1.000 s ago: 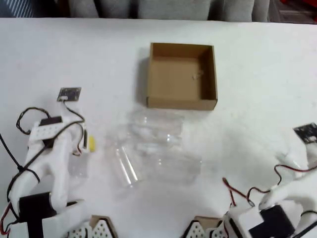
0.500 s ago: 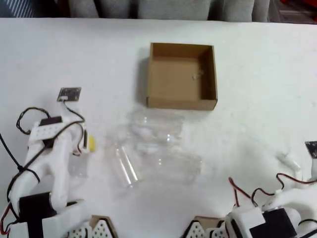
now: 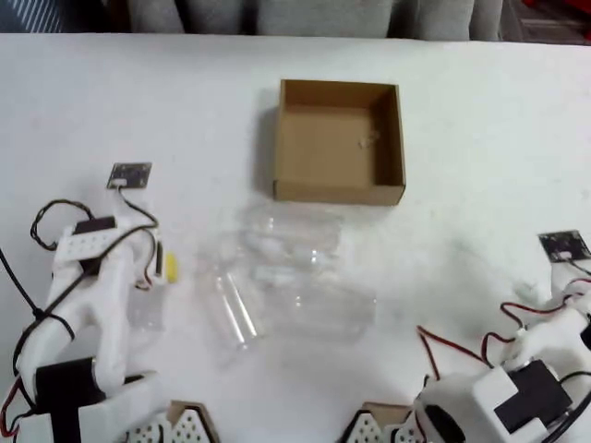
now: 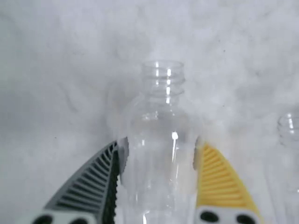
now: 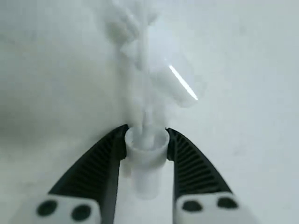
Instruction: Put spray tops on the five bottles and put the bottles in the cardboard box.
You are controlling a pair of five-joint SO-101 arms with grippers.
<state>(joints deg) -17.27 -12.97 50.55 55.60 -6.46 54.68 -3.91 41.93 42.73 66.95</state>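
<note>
Now left jaws grip bottle (image 4: 159, 154) (clear), right jaws spray top (image 5: 145, 156).

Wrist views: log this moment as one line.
left end effector: shut on bottle, uncapped | right end effector: shut on spray top | cardboard box: no bottles inside | loose bottles: lying before box

Table (image 3: 480, 120): white surface, recorded under everything in view.
Grey furniture (image 3: 305, 17): noted beyond the far edge.
Red object (image 3: 557, 9): noted past the far right corner.
</note>
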